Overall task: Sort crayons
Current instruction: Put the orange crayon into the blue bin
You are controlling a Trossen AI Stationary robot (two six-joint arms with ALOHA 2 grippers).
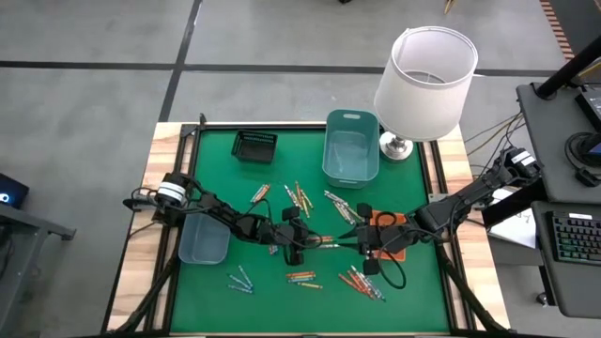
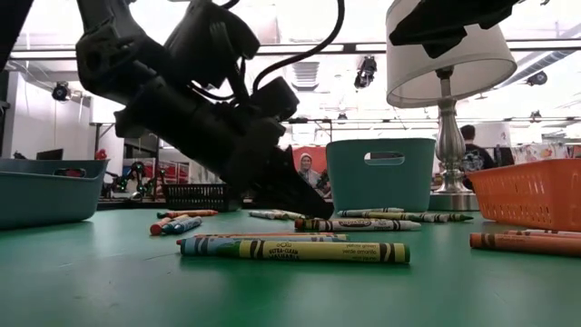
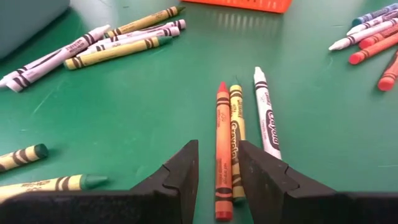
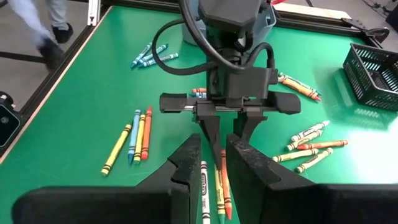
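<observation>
Crayons lie scattered in small groups on the green mat. An orange crayon, a yellow crayon and a white crayon lie side by side at mid-table. My left gripper is low over them and open. Its fingers stand on either side of the orange crayon's near end, and one finger is over the yellow crayon. In the high view my left gripper faces my right gripper. My right gripper hangs higher up, slightly open and empty, pointing at the same three crayons.
An orange basket sits under the right arm. A teal bin, a black basket and a lamp stand at the far side. A pale blue tray is at the left. More crayons lie near the front.
</observation>
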